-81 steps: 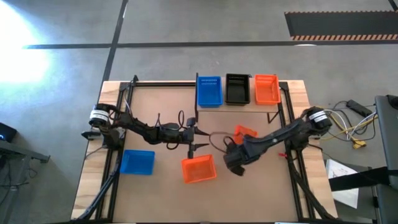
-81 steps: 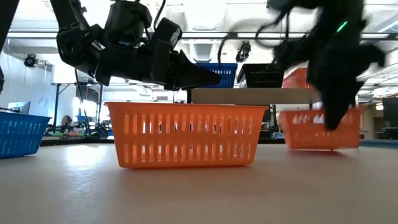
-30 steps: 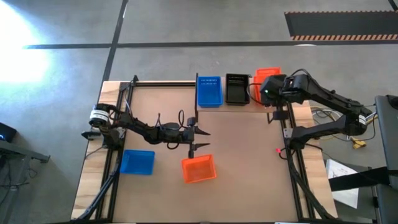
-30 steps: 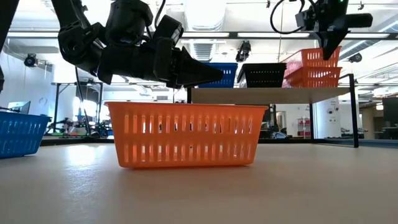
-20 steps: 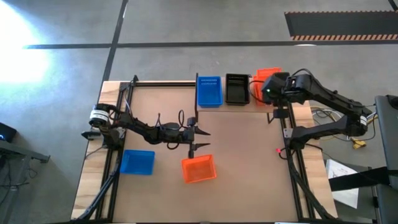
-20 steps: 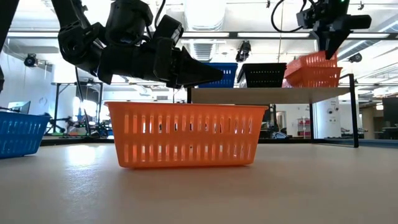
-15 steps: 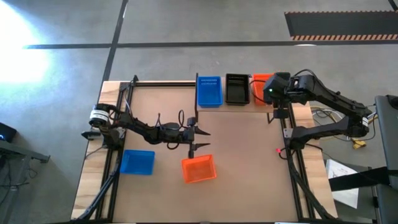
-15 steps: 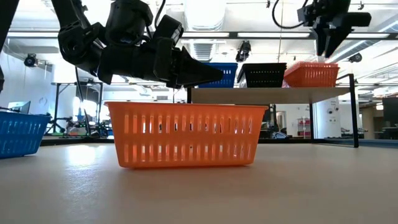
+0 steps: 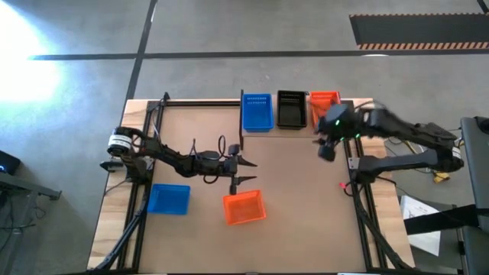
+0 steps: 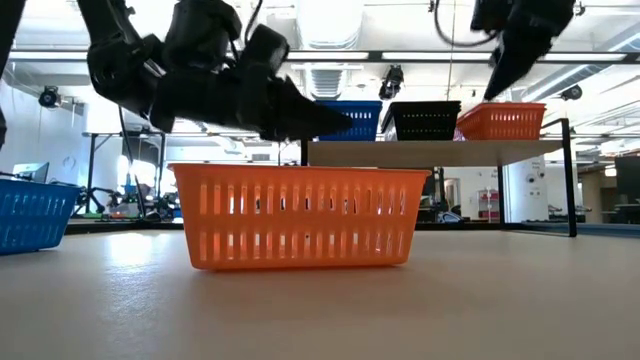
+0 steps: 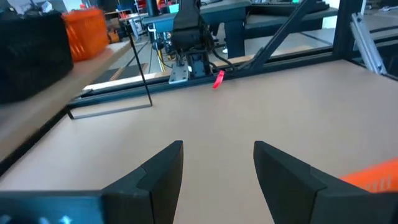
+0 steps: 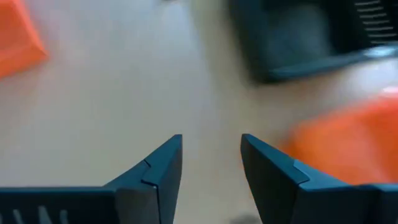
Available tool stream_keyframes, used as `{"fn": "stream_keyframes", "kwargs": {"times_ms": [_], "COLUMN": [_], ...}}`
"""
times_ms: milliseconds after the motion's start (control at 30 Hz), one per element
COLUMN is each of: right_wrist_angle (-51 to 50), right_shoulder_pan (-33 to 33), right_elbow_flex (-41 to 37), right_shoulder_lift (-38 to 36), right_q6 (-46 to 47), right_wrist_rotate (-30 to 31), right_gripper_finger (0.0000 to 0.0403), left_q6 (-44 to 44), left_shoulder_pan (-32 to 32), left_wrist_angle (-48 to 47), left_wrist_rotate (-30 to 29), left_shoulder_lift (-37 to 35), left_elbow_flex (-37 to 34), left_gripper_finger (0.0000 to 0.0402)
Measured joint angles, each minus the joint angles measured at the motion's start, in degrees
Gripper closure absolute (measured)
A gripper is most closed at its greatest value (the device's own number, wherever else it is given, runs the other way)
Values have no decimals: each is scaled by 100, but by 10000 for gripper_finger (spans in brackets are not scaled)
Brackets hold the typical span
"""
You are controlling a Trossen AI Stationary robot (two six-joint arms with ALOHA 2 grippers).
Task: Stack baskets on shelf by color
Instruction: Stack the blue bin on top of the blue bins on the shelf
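Note:
On the shelf at the table's far side stand a blue basket, a black basket and an orange basket, each resting on its bottom. Another orange basket and a blue one stand on the tabletop. My right gripper is open and holds nothing; it hangs in front of the shelf's right part, with the black basket and the orange basket ahead of it. My left gripper is open above the table, just beyond the orange basket.
Thin black legs carry the shelf above the tabletop. Black frame rails run along the table's left and right sides. Bare tabletop lies between the orange basket and the right rail.
My right gripper has opened and let go of an orange basket that it held tilted over the one on the shelf. That basket has dropped level into the other. The gripper has then drawn back from the shelf toward the table's near edge.

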Motion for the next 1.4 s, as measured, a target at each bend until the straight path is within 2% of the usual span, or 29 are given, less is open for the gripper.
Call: {"fn": "stream_keyframes", "kwargs": {"times_ms": [100,233,367,467,533,700,800,900,1033,1100,1167,1400], "right_wrist_angle": [1116,3099,5144,6198,6548,7547,8265,9019,9609,9600,9606,9524], "right_shoulder_pan": [732,1806,2658,3094,3271,3434,3432,3435,3432,3447,3471,3805], "right_elbow_flex": [-872,-1827,-2530,-2864,-3009,-3246,-3275,-3275,-3209,-3171,-3147,-3265], "right_shoulder_lift": [-40,159,580,986,1261,2015,2514,3007,3502,3635,3683,3580], "right_q6": [520,972,1294,1391,1386,1382,1276,948,691,681,713,969], "right_wrist_rotate": [-15,19,570,1073,1392,2347,2617,2684,2796,2994,3135,3339], "right_gripper_finger": [257,269,278,282,282,283,289,298,313,323,332,358], "left_q6": [81,241,169,10,3,-159,-1118,-2478,-5491,-7119,-8255,-10003], "left_shoulder_pan": [0,-3,-6,-68,-207,-925,-1412,-1802,-2056,-2120,-2222,-2601], "left_wrist_angle": [-544,-2436,-4278,-5593,-6562,-8648,-9788,-10808,-11953,-12187,-12192,-11677], "left_wrist_rotate": [-1,-2,-18,-45,-57,-82,-488,-741,-762,-747,-670,-740], "left_shoulder_lift": [-503,-1420,-2189,-2610,-2809,-3146,-3161,-3079,-2892,-2849,-2818,-2457], "left_elbow_flex": [-89,-94,-58,-61,9,505,1040,1626,2136,2163,2073,1845], "left_gripper_finger": [221,221,221,221,221,221,221,221,221,221,221,221]}}
